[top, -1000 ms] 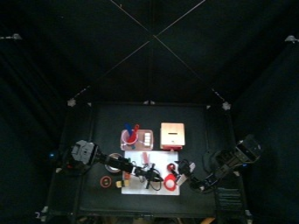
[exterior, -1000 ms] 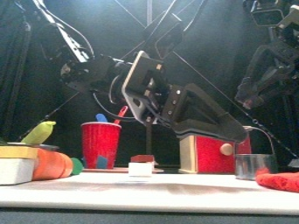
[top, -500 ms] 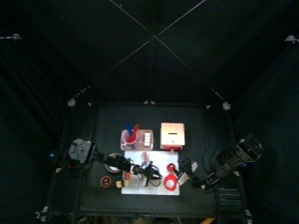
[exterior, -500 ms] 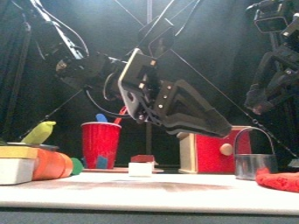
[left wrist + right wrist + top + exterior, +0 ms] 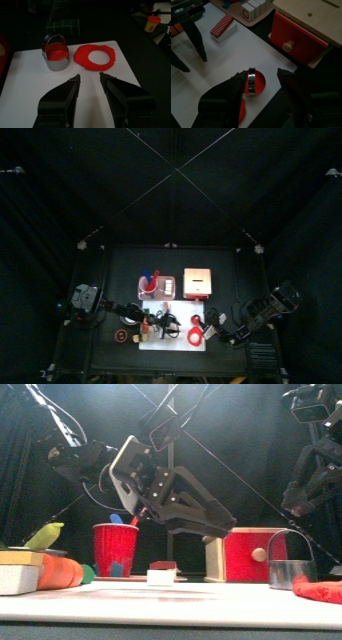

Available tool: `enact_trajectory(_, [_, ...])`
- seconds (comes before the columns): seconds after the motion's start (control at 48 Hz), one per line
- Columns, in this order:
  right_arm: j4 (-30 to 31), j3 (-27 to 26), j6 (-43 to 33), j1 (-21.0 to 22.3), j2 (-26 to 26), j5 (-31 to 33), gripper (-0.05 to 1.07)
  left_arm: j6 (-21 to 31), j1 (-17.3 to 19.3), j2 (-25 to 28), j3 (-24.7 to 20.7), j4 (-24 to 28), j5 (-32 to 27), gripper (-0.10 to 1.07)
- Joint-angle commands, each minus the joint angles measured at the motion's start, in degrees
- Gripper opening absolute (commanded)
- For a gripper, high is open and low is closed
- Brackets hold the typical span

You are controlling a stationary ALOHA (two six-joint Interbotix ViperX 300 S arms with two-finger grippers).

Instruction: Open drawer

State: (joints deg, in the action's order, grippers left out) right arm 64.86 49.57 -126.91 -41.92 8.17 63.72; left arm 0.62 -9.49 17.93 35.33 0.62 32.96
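From above, the drawer (image 5: pixel 199 281) sits mid-desk (image 5: pixel 123 258), beside a red-and-white rack (image 5: pixel 156 285). The left arm (image 5: pixel 88 300) moves over the white board, the right arm (image 5: pixel 261 311) reaches in to the board's right side; neither touches the drawer.

From the front, the left gripper (image 5: pixel 171 492) hangs tilted before a red cup (image 5: pixel 114 547), and a careless sweep could topple it.

The left wrist view shows its fingers (image 5: pixel 62 97) spread and empty above a white sheet (image 5: pixel 27 65), a metal cup (image 5: pixel 55 53) and a red ring (image 5: pixel 95 56).

The right wrist view shows the right fingers (image 5: pixel 226 97) parted, holding nothing, angled toward the drawer's red front and its small knob (image 5: pixel 289 46). The knob looks easy to miss or slip off, and pulling could drag the whole light box.
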Motion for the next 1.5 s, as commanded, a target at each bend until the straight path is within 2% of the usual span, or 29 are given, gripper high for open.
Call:
enact_trajectory(0.0, [0.18,-1.23,-0.18,0.35,0.53,0.18,0.87,0.18,0.26,-3.34,0.18,-0.09,0.26,0.82])
enact_trajectory(0.188, [0.18,-1.23,-0.18,0.7,-0.09,0.09,0.87,0.09,0.35,-7.21,1.93,-0.26,-1.14,0.82])
enact_trajectory(0.396, [0.88,-1.93,-0.09,1.23,-0.18,0.09,0.87,0.0,0.26,-9.67,3.87,-1.41,-3.78,0.82])
enact_trajectory(0.625, [1.05,-2.29,-0.09,1.67,-0.09,0.09,0.87,0.0,0.26,-12.3,6.59,-2.37,-4.04,0.82])
enact_trajectory(0.875, [4.22,-3.69,-0.09,3.6,-0.09,-0.26,0.87,0.0,0.44,-16.35,11.16,-4.92,-3.6,0.81])
enact_trajectory(1.042, [4.39,-4.66,0.18,6.86,-0.09,-0.18,0.87,-0.09,0.7,-18.19,13.27,-5.89,-2.9,0.81])
enact_trajectory(1.125, [2.9,-3.52,0.35,8.35,0.35,-0.09,0.87,-0.26,2.2,-17.84,11.87,-5.8,-0.35,0.81])
enact_trajectory(1.229, [1.58,-3.08,0.62,10.2,1.49,-0.18,0.87,0.0,4.57,-16.88,8.79,-5.98,0.09,0.82])
enact_trajectory(1.312, [1.93,-2.9,0.79,11.25,2.46,-0.35,0.87,0.18,7.03,-15.12,5.54,-6.77,-0.97,0.82])
enact_trajectory(1.479, [1.49,-2.64,2.46,12.22,3.6,0.79,0.87,0.0,9.14,-11.34,-0.62,-7.56,-5.63,0.81])
